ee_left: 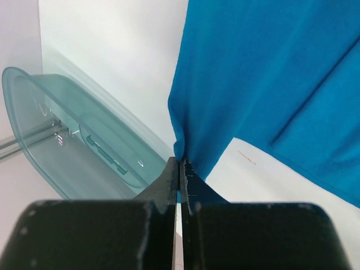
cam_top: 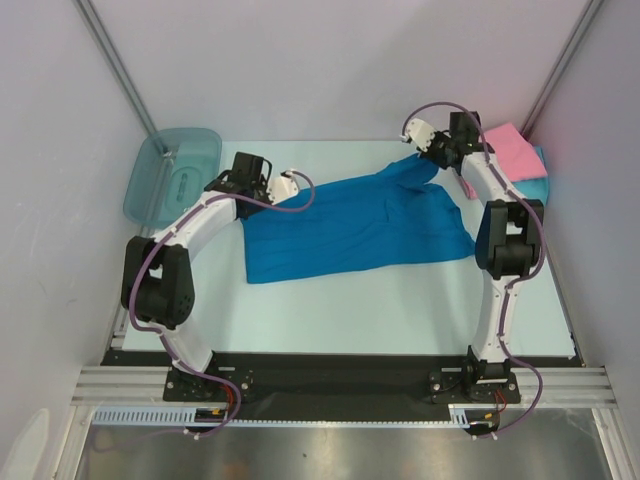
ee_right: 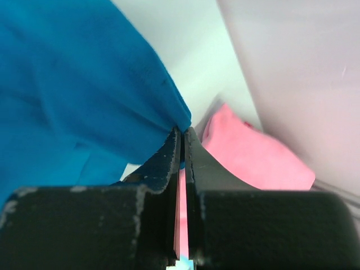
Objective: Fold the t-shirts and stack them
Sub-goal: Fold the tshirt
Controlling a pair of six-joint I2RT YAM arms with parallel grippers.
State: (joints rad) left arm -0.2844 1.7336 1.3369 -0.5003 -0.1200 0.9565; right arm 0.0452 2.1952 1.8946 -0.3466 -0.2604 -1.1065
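**A:** Where does the deep blue t-shirt [cam_top: 360,225] lie from the arms?

**B:** It is spread in the middle of the counter [cam_top: 400,300]. Its long axis runs roughly from 8 o'clock to 2 o'clock in the top view. Both arms have it by the far edge. The left fingers [ee_left: 172,175] hold the corner at about 10 o'clock, and the right fingers [ee_right: 173,151] hold the end at about 1 o'clock. From either grip, the body of the cloth lies toward 6 o'clock, that is, toward the arm bases.

**A:** Are the fingers closed?

**B:** Yes, both pairs are pressed tight together with a pinch of blue cloth between the tips. The left wrist view shows the fabric bunched to a point at the grip, and the right wrist view shows a rounded fold of it caught at the tips. I can't tell whether the right pinch has a sleeve or a hem corner, because the view is too close.

**A:** Which arm is nearer for the next move?

**B:** Neither, since each arm holds its own end. I'd judge the fold calls for carrying that far edge toward 6 o'clock, both arms together, so the edge stays straight.

**A:** What about the others?

**B:** The pink t-shirt [cam_top: 512,148] sits at 2 o'clock, on top of the turquoise t-shirt [cam_top: 541,160] and just beyond the right grip. The teal bin [cam_top: 170,175] stands at 10 o'clock, near the left one.
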